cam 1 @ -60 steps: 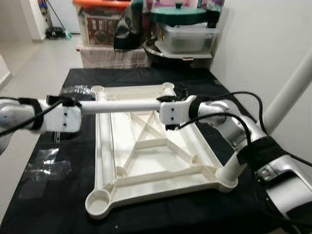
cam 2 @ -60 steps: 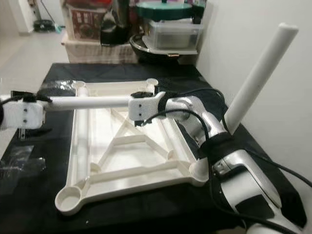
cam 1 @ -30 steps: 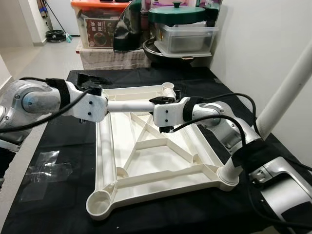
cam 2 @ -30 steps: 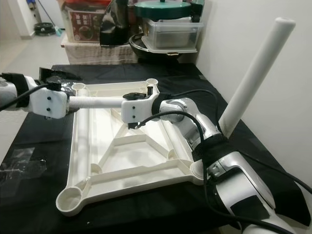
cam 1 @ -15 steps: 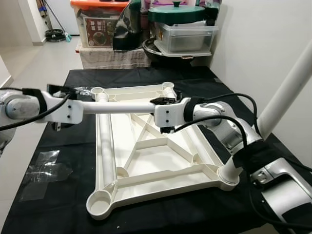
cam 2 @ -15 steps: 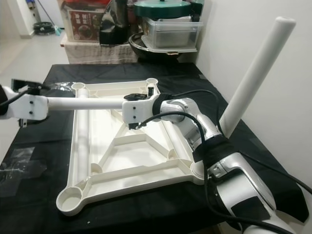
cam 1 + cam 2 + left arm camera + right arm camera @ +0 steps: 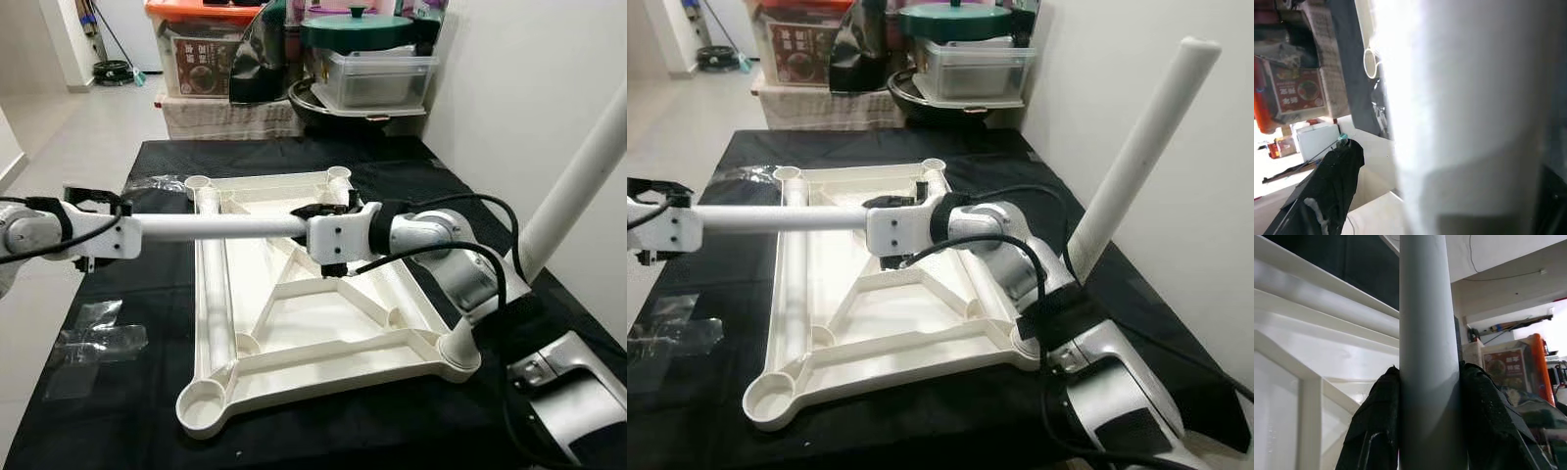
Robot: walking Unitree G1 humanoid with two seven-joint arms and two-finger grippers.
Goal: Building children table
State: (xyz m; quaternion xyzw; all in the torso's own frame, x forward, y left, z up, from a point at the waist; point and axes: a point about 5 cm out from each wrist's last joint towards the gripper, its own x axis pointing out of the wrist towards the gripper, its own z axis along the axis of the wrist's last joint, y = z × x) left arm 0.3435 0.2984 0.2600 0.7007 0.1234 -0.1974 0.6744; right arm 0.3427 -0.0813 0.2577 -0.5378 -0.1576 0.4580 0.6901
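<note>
arms: silver metal, rounded joints | wrists: black bands behind white boxy housings with small dark screw holes | cables: black, looping loosely along right forearm and elbow | right claw (image 7: 1430, 382): two long black textured fingers (image 7: 1378, 426) | left claw (image 7: 93, 201): white block with black fittings on top

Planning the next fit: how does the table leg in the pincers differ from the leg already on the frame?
The held leg lies level above the frame, gripped by the right pincer at one end, the left pincer open around the other. The fitted leg stands tilted in the near right corner socket, ungripped. Both are plain white tubes.
</note>
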